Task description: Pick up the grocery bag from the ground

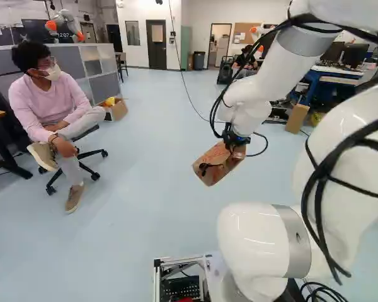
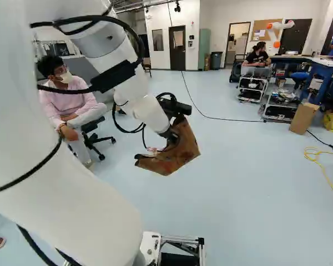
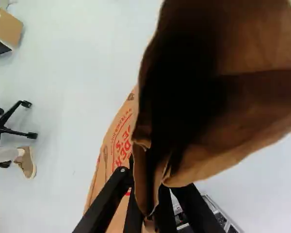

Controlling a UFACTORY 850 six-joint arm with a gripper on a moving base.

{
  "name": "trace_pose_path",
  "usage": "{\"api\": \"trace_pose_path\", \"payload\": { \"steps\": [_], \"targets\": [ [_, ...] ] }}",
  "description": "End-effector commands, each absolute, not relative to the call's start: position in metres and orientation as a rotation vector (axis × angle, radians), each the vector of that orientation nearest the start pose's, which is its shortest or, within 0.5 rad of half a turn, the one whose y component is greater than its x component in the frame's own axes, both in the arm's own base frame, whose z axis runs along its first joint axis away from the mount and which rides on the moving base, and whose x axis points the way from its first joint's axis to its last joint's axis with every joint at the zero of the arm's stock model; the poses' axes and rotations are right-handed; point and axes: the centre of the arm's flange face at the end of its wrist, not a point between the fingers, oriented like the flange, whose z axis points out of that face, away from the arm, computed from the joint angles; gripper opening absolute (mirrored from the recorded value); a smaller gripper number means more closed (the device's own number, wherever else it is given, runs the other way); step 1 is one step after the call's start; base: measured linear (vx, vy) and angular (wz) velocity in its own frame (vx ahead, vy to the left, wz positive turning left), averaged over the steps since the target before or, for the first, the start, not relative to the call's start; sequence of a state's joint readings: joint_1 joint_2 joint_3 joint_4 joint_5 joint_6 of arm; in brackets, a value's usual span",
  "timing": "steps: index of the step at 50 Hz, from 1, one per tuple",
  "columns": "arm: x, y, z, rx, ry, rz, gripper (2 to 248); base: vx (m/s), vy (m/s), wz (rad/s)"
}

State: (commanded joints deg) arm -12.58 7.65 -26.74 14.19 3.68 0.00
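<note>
Gripper [image 2: 170,134] at the end of the white arm [image 2: 147,111], closed on folded paper: we see its two fingers drawn nearly together, with the edge of the brown grocery bag [image 2: 175,155] pinched between them. The bag is held up off the floor [image 1: 157,220], tilted; its mouth gapes ahead of the fingers, dark within, and we note red print on one outer side. Black cables [image 2: 122,122] loop beside the gripper.

Farther out, to the gripper's left and well apart from it, we find an office chair [image 1: 85,154] and, beyond that, an open cardboard box [image 1: 119,111] with something yellow in it. To the gripper's right and farther ahead, we observe an upright cardboard box [image 2: 303,118], wheeled carts [image 2: 252,86] and a counter [image 2: 322,62] with blue legs. A long black cord [image 2: 211,117] crosses the floor beyond the gripper; a yellow cord [image 2: 322,169] lies well to its right.
</note>
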Motion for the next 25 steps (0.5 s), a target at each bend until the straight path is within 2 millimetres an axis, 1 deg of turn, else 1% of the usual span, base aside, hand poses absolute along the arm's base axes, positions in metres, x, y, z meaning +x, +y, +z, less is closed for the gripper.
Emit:
{"api": "trace_pose_path", "payload": {
  "steps": [13, 25],
  "targets": [
    [0.342, -0.079, 0.437, -2.853, 0.690, -1.134, 21, 0.000, 0.000, 0.000],
    [0.339, -0.078, 0.442, -2.845, 0.689, -1.155, 21, 0.000, 0.000, 0.000]
  ]
}}
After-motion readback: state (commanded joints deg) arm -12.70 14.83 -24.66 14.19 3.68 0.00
